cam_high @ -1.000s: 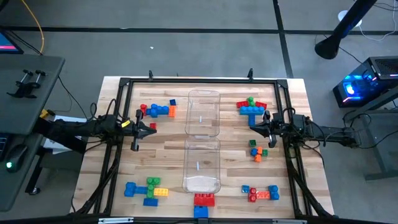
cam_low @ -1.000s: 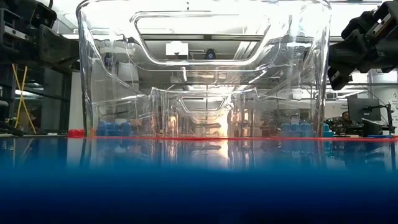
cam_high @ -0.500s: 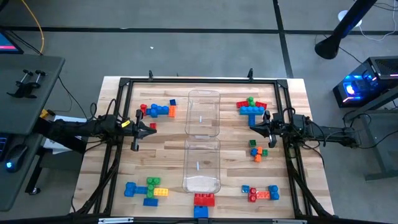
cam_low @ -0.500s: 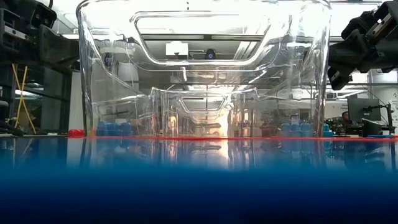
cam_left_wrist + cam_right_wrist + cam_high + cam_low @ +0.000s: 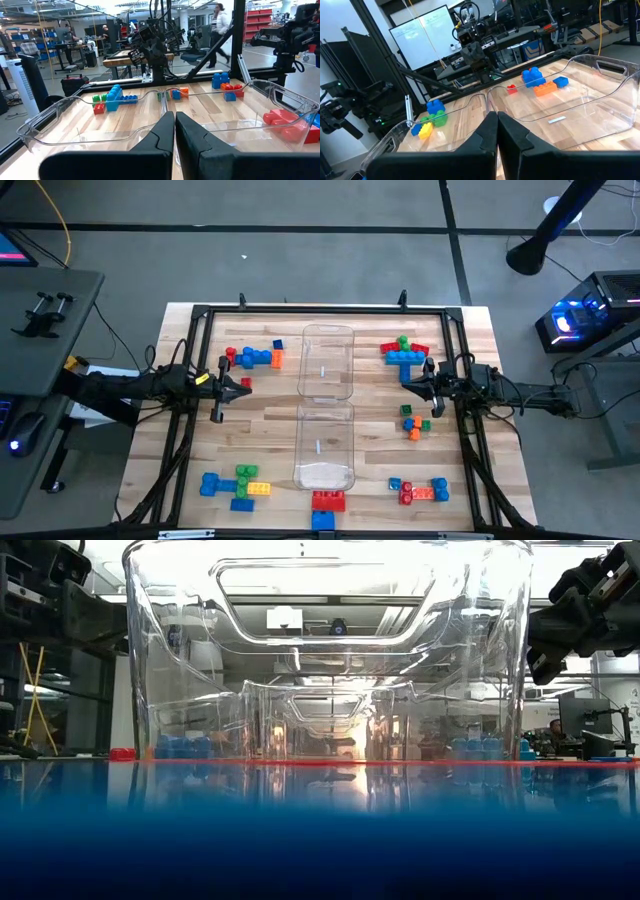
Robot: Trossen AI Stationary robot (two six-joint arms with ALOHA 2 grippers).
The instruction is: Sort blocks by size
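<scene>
High view: studded plastic blocks (image 5: 250, 358) (glossy) flank clear rectangular bins (image 5: 327, 363).

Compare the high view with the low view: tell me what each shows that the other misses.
Only the high view shows all the block clusters, such as the one at the far left and the one at the near right, and both arms facing each other, the left gripper and right gripper shut.

Only the low view shows the room behind the table.

Both show the clear bins in the middle.
</scene>
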